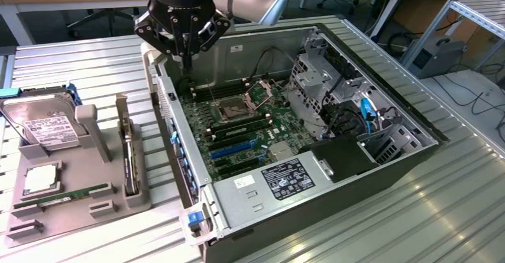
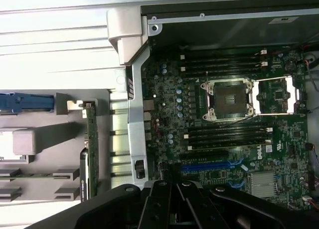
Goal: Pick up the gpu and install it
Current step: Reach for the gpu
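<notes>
Slatted metal table [image 1: 410, 216]: bears open computer case [image 1: 261, 41], motherboard [image 1: 236, 127] exposed. Grey parts holder [image 1: 99, 142]: just beside case, on exterior view's left. Gripper [image 1: 187, 55]: above case's far corner, fingers drawn together, nothing held. Gpu [image 1: 126, 156]: standing on edge in holder slot, untouched; lies well apart from gripper, toward exterior view's left and nearer camera; long axis roughly parallel to adjacent case wall

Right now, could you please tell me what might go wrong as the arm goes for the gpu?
The gripper hangs over the wall of the open grey metal computer case, so a low sideways move could strike it. The thin dark gpu card stands on edge in the grey plastic holder close beside that case, leaving little room. The open processor socket lies exposed.
</notes>
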Robot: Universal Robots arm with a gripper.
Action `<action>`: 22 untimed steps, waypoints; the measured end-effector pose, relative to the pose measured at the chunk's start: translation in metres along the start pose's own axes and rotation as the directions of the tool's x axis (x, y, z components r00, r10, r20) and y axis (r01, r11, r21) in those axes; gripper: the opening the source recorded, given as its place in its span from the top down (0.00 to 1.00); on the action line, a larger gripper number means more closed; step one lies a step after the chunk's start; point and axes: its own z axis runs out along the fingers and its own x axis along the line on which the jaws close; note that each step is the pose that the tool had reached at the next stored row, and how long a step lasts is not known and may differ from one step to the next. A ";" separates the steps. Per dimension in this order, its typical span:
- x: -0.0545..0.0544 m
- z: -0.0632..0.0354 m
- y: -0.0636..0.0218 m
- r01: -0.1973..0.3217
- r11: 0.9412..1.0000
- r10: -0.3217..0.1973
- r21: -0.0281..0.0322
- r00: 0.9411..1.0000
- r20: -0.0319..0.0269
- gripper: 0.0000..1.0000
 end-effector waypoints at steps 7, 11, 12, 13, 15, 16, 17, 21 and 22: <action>0.004 -0.0001 -0.0003 0.000 1.000 0.000 0.000 1.000 0.000 0.89; 0.006 -0.0002 -0.0004 0.000 1.000 0.000 0.000 1.000 0.000 0.89; 0.007 -0.0002 -0.0005 0.000 1.000 0.000 0.000 1.000 0.000 0.89; 0.007 -0.0002 -0.0005 0.000 1.000 0.000 0.000 1.000 0.000 0.89; 0.008 -0.0002 -0.0006 0.000 1.000 0.000 0.000 1.000 0.000 0.89; 0.009 -0.0002 -0.0006 0.000 1.000 0.000 0.000 1.000 0.000 0.89; 0.009 -0.0003 -0.0007 0.000 1.000 0.000 0.000 1.000 0.000 0.89; 0.011 -0.0003 -0.0008 0.000 1.000 0.000 0.000 1.000 0.000 0.89; 0.012 -0.0003 -0.0009 0.000 1.000 0.000 0.000 1.000 0.000 0.89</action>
